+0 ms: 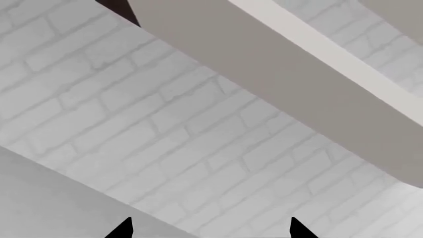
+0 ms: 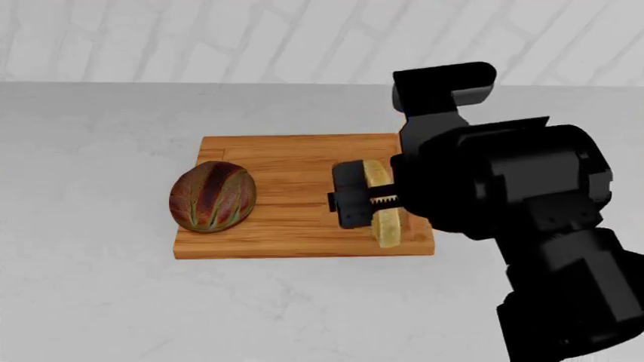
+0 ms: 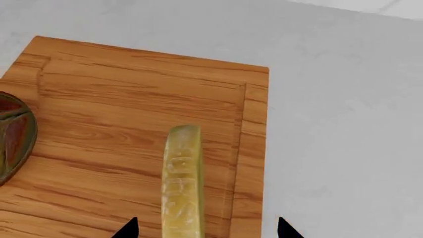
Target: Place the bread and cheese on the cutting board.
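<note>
Surface [image 2: 90, 302]: pale grey, carrying everything.
Cutting board [image 2: 292, 162]: lies flat, receiving both foods.
Right tool [image 3: 205, 229]: spread, straddling the cheese without contact, seemingly released.
Bread [image 2: 213, 196]: resting on the board.
Cheese [image 3: 182, 178]: standing on edge on the board.
Left tool [image 1: 210, 229]: spread, empty, facing the wall.

Right gripper [image 2: 375, 202] hides cheese [image 2: 387, 226] partly; bread [image 3: 13, 136] cropped

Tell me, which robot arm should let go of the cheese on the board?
The right. Its gripper is at the cheese, which stands on edge over the cutting board. The left wrist camera sees a brick wall.
</note>
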Controlling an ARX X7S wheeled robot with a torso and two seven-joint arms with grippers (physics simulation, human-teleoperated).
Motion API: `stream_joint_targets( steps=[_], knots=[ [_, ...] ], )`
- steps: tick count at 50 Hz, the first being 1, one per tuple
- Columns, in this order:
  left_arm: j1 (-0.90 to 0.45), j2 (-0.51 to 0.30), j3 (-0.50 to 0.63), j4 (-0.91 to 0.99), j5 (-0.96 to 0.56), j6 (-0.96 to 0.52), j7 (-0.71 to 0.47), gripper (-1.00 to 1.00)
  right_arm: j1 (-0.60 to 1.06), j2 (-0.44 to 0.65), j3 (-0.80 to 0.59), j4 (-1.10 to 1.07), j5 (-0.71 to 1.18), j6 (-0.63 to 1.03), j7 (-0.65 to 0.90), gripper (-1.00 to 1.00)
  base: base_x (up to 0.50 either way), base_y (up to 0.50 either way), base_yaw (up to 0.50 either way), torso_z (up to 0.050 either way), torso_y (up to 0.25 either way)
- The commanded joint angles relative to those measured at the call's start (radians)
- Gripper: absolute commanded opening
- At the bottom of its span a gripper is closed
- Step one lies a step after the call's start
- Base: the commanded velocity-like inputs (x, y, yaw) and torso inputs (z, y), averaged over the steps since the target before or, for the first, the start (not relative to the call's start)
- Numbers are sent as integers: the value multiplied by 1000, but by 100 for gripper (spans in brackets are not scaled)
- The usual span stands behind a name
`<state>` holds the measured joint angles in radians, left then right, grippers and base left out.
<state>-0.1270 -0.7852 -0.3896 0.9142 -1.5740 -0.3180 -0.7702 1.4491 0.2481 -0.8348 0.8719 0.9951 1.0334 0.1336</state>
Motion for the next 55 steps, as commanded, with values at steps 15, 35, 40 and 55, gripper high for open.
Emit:
stream_joint_targets(
  steps=[15, 35, 40, 55],
  knots=[
    [-7, 1, 10, 6, 2, -3, 0, 100, 61, 32, -10, -196, -22, 3, 100, 100, 0, 0, 0, 0, 0],
    [-11, 17, 14, 30, 34, -2, 14, 100, -110, 180, 136, -642, 61, -102, 316, 100, 0, 0, 0, 0, 0],
    [-42, 33, 46, 23, 85, -15, 9, 100, -173, 229, 181, -770, 92, -141, 352, 100, 0, 0, 0, 0, 0],
    [-46, 39, 67, 52, 120, -27, 36, 100, -297, 370, 311, -1117, 254, -96, 611, 100, 0, 0, 0, 0, 0]
  ],
)
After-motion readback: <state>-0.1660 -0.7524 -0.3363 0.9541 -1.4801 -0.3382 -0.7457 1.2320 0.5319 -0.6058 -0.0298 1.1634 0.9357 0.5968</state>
